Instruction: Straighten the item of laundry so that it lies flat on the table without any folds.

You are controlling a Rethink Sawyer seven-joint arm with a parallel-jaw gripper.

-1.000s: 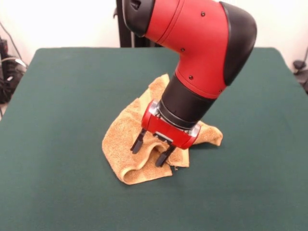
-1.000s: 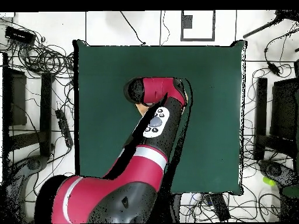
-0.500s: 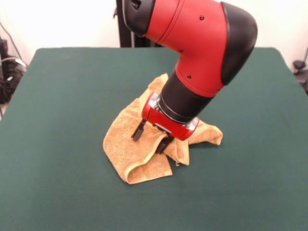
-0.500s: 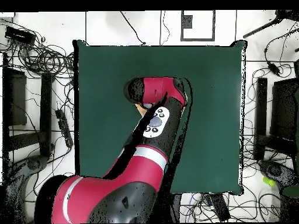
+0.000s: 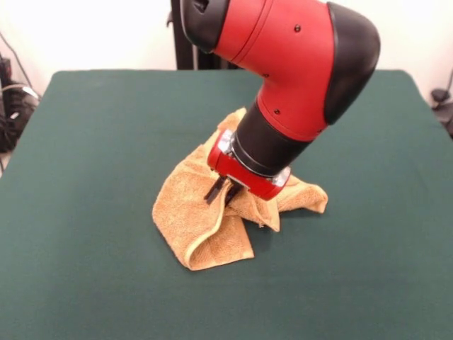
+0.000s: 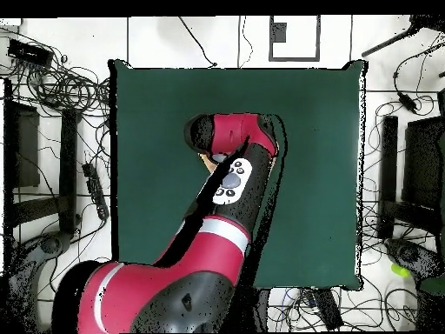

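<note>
Orange-tan terry, the towel [image 5: 212, 219] lies bunched mid-table [image 5: 92, 142], and we see our gripper [image 5: 221, 193] pinched on a raised fold directly beneath it, most loose cloth lying toward the camera.

The towel [image 5: 205, 212] is rough, looped terry cloth, the counter [image 5: 92, 142] wears matt green felt-like fabric, and the arm [image 5: 297, 64] shows smooth, glossy red and black plastic.

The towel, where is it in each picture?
Front view: the towel lies crumpled mid-table, under the red arm, the fingers pinched on a fold.
Overhead view: only a sliver of towel peeks out left of the arm.
Shared landmark: the green table.
</note>
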